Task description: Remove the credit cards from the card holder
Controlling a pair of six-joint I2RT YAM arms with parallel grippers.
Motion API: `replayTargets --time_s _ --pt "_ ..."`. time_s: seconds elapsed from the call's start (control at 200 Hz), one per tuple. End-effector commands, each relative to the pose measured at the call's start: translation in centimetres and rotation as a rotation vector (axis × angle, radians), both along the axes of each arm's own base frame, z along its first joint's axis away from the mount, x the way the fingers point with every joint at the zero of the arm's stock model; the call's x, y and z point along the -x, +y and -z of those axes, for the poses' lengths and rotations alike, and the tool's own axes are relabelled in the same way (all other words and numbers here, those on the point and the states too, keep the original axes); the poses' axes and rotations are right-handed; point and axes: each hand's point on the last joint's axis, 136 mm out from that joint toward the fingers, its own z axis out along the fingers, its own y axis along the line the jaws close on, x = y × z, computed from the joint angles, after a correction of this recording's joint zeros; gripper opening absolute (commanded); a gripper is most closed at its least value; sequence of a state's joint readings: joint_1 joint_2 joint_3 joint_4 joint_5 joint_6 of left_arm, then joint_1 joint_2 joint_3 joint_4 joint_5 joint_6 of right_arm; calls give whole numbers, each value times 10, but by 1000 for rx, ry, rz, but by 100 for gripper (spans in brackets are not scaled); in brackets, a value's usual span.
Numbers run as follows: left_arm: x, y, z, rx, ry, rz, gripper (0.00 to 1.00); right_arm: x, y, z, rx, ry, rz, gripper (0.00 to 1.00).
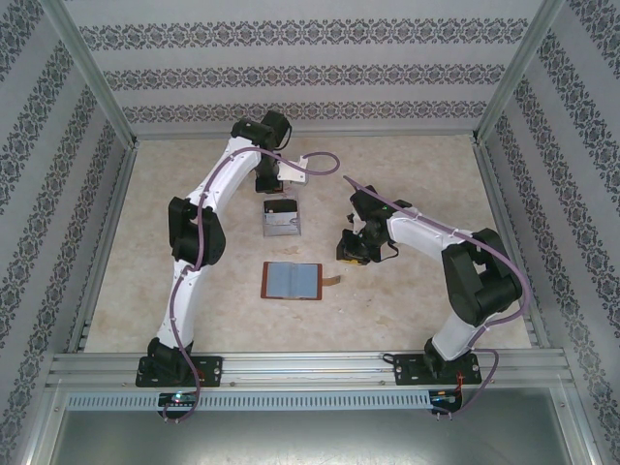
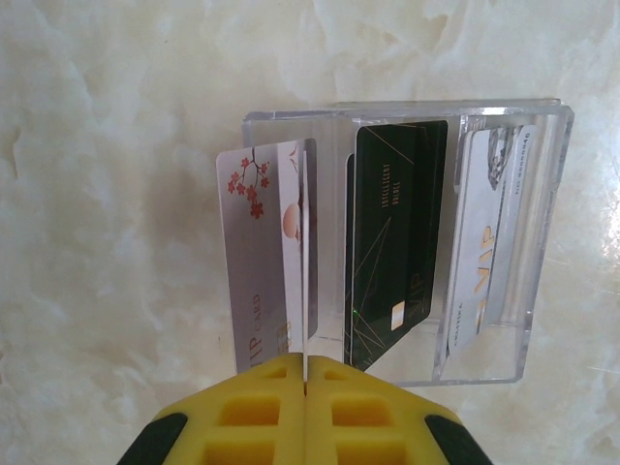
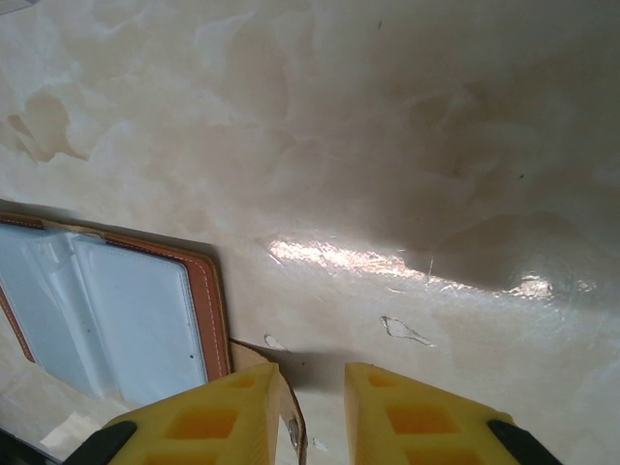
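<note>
Near the middle of the table your card holder lies open, grey-blue slots up. Just beyond it, toward the far edge, stands the clear tray with credit cards upright inside. Your left gripper hangs over the tray, fingers pressed together on a thin card seen edge-on. Your right gripper hovers at the holder's right edge beside the strap tab, fingers apart.

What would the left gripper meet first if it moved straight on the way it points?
Probably the clear tray, in the gap between the blossom card and dark card; the thin card the left gripper pinches would land first. Depth unclear.
</note>
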State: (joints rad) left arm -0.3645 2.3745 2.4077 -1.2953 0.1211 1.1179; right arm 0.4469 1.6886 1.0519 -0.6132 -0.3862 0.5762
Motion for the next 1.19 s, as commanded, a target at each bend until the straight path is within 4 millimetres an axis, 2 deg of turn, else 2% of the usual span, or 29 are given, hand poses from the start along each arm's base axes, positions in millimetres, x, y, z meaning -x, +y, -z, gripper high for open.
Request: replayTargets --time_s 0.0,0.355,0.545,0.635,0.804,0.964,1.189 --pt "-10 4 -1 8 -22 -27 5 -6 6 -5 -23 -3 4 25" --pt "-14 2 6 4 -21 -29 10 -4 5 -7 -24 -7 2 25" --pt "-25 5 -3 -4 -78 -59 19 -4 5 -11 -27 -16 5 25" --pt "-28 5 -11 3 -100 -72 19 -4 6 -13 -28 -21 4 25" --pt "-21 -11 -37 113 -103 -117 22 -2 8 -15 -31 -26 2 25" --pt "-12 -30 -61 279 -66 -266 24 0 15 -19 -47 -36 -11 25" --pt "11 -60 -75 542 -6 -479 25 8 28 -18 -91 -35 -21 25"
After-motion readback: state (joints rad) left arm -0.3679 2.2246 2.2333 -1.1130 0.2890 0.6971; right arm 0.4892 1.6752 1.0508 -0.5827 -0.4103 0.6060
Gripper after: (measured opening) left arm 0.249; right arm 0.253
